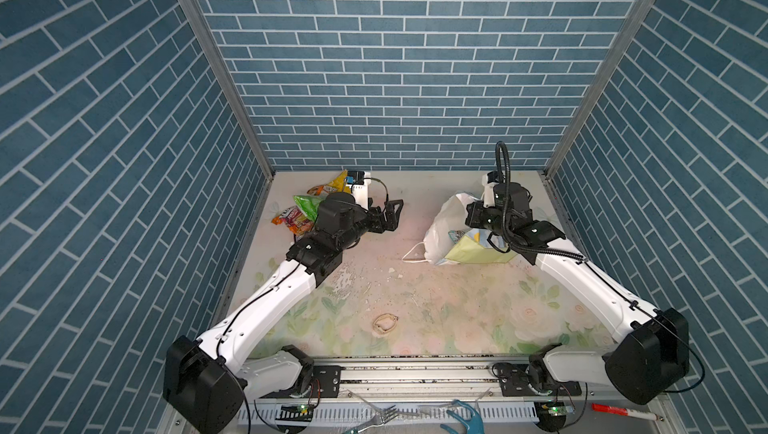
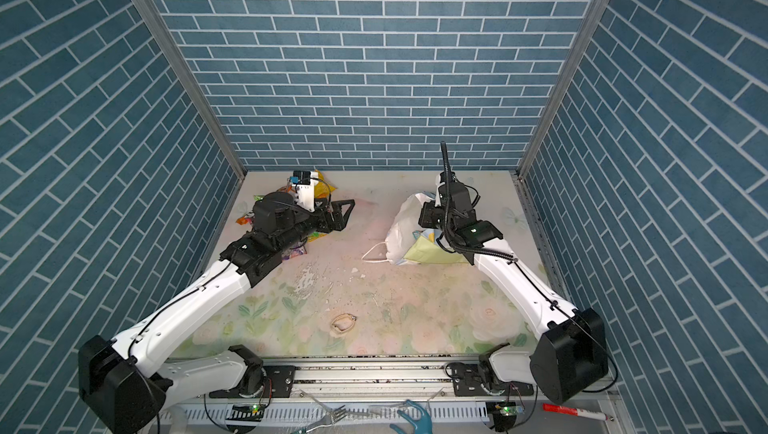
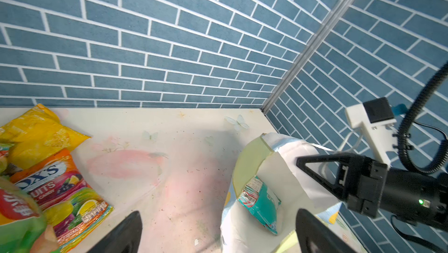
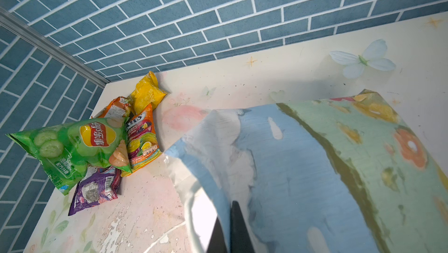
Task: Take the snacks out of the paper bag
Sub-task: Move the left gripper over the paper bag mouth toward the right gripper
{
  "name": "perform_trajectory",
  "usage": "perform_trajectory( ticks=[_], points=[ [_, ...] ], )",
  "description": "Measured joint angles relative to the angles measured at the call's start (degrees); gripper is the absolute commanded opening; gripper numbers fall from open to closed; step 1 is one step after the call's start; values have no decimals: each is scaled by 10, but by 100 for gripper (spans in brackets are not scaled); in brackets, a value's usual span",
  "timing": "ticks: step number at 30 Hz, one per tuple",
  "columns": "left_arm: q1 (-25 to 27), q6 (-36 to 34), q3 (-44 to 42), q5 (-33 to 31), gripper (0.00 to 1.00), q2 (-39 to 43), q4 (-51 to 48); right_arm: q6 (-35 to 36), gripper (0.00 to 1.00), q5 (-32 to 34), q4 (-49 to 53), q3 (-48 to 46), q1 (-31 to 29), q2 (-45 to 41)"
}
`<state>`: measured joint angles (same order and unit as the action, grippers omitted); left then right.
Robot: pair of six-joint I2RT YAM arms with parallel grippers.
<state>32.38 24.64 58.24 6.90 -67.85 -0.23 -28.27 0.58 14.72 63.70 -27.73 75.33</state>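
Observation:
The paper bag [image 1: 442,219] [image 2: 399,224] lies on its side at the right, white inside, its mouth facing the table's middle. My right gripper [image 4: 230,225] [image 3: 306,165] is shut on the bag's upper rim, holding the mouth up. A teal snack packet [image 3: 263,200] lies inside. My left gripper [image 1: 394,213] [image 3: 218,232] hovers open and empty between the bag and a pile of snacks [image 1: 297,211] at the back left: a green cucumber bag [image 4: 75,147], a FOX'S bag [image 4: 140,137], a yellow packet [image 4: 148,91], an orange packet [image 4: 116,108] and a purple packet [image 4: 97,188].
The bag's white string handle [image 1: 413,254] trails on the flowery table [image 1: 415,286]. A small beige loop [image 1: 385,323] lies near the front. Blue brick walls close in three sides. A fork [image 1: 374,415], a teal tool [image 1: 465,415] and a red marker [image 1: 623,411] lie below the front rail.

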Motion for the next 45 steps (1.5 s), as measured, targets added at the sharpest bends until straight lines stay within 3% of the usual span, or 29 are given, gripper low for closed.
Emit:
perform_trajectory(
  ticks=[20,45],
  points=[
    [120,-1,-14,-22,100,-63,78,0,0,-4,11,1,0,-8],
    [163,11,-6,-14,99,-207,127,0,0,-4,35,1,0,-33]
  ],
)
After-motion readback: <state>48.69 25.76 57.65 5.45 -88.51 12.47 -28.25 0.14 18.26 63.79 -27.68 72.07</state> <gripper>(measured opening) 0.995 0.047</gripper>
